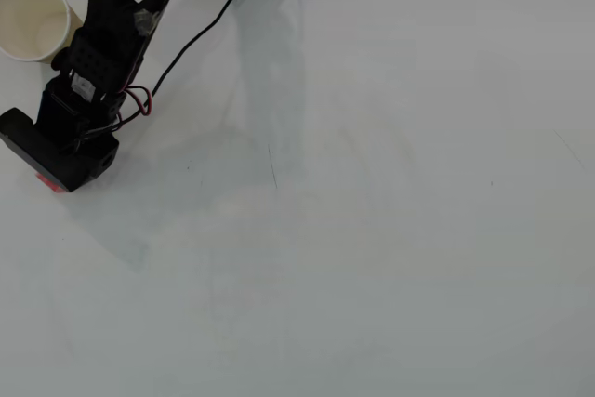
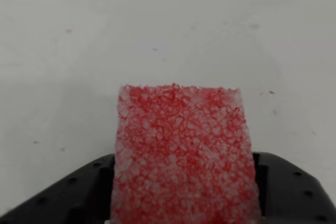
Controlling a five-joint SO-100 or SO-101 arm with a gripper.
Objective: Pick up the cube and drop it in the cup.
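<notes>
End effector (image 2: pixel 184 192) pinching red speckled cube (image 2: pixel 184 156) between black jaws in wrist view, arm (image 1: pixel 102 53) sitting upper left of overhead frame, cream paper cup (image 1: pixel 33 20) just beside it, white tabletop (image 1: pixel 372 230).

Bright, even light — soft shadows, both views sharp.

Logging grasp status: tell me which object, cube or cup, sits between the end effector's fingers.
The red speckled cube, flanked by the black fingers in the wrist view. The cream cup stands apart, at the overhead view's upper left.
</notes>
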